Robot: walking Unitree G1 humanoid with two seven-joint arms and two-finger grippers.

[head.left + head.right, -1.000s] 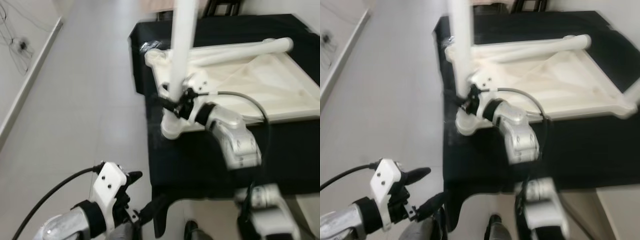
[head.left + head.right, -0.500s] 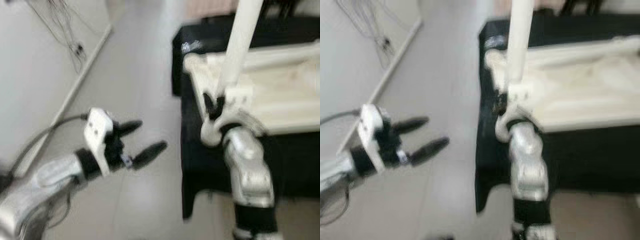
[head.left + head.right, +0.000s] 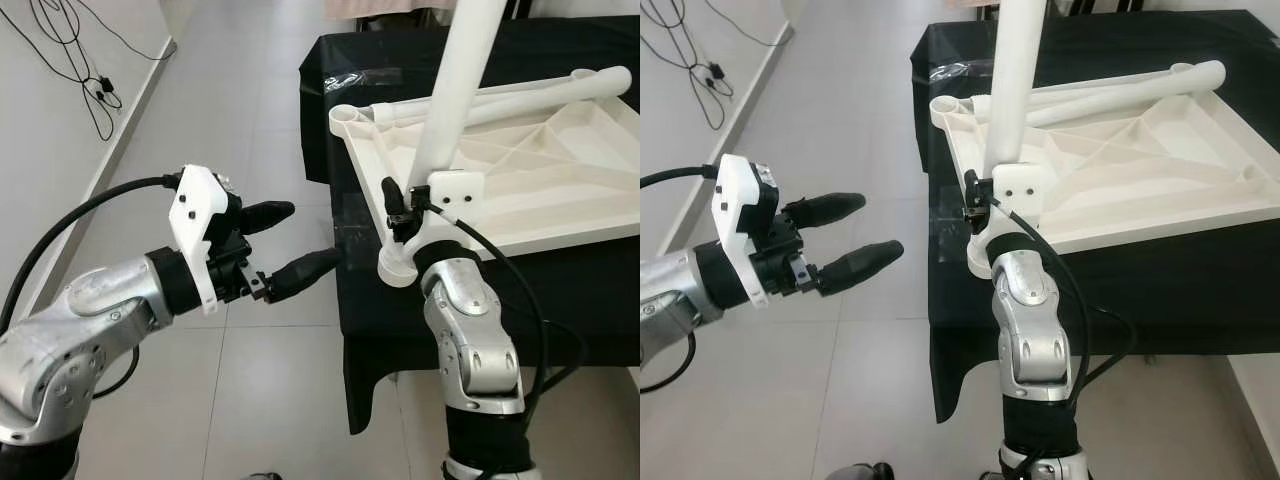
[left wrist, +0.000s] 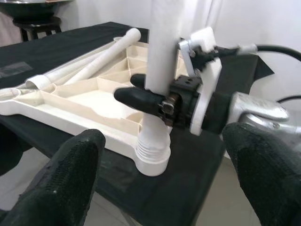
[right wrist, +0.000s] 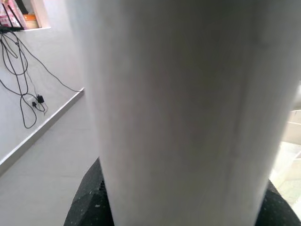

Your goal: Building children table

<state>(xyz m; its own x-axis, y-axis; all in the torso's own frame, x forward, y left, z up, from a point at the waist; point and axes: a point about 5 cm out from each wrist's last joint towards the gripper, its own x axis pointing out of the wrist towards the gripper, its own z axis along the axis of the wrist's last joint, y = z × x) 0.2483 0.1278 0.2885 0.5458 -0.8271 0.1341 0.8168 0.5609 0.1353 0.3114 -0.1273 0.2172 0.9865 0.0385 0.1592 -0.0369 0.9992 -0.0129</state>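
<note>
A white plastic tabletop (image 3: pixel 520 165) lies upside down on a black-draped table (image 3: pixel 600 300). One white leg (image 3: pixel 455 90) stands upright in the near-left corner socket (image 3: pixel 395 268). My right gripper (image 3: pixel 400 205) is shut on this leg just above the socket; in the left wrist view its black finger (image 4: pixel 141 98) wraps the leg (image 4: pixel 164 47). A second leg (image 3: pixel 540 92) lies flat along the far side of the tabletop. My left gripper (image 3: pixel 312 235) is open, held over the floor left of the black table, pointing at the corner socket.
Grey tile floor (image 3: pixel 250 400) lies left of and in front of the black table. Black cables (image 3: pixel 80 60) hang on the left wall above a baseboard. Clear tape is stuck on the cloth at the table's far-left corner. A dark stand (image 4: pixel 37 23) is behind.
My left arm has risen from low near my body to the height of the table edge, gripper open. The camera swung about meanwhile. My right gripper kept its hold on the upright leg.
</note>
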